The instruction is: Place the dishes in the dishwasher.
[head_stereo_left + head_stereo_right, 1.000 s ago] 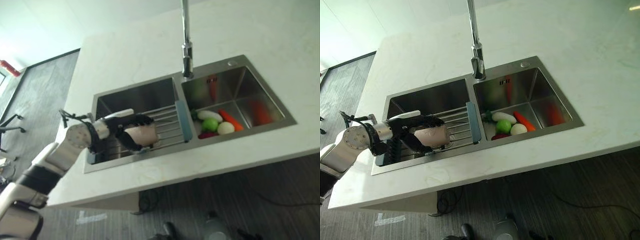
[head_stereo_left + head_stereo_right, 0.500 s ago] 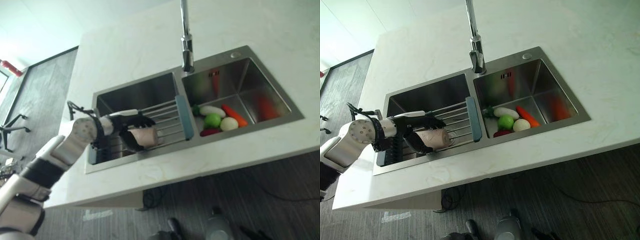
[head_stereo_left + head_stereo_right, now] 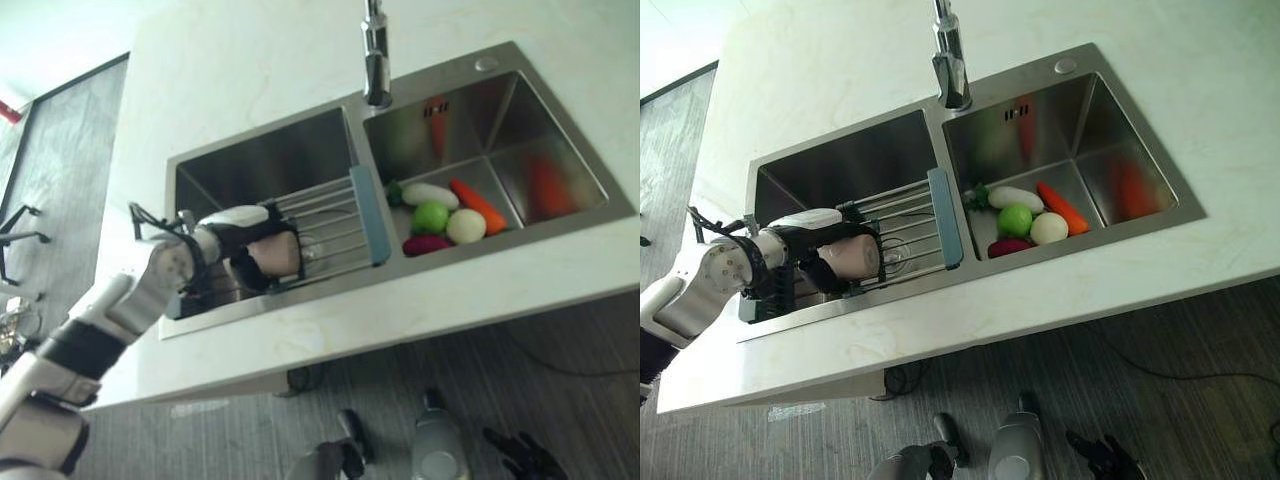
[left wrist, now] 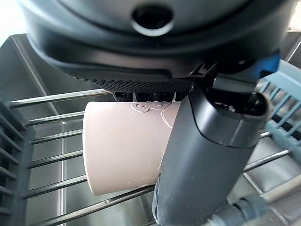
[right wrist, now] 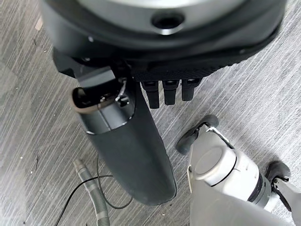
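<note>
Left wrist view: the left hand curls round a pink cup lying sideways over the sink rack, likely gripped for lifting out. Right hand hangs relaxed, empty.

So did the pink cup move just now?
Yes, a little. The left hand, curled round the pink cup, has drawn it slightly away from the rack's blue end, leftward along the sink.

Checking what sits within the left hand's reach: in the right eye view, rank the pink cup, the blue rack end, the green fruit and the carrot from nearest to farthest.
From the left hand:
1. Pink cup, in its grasp over the rack.
2. Blue rack end, by the basin divider.
3. Green fruit, right basin.
4. Carrot, just beyond it.
</note>
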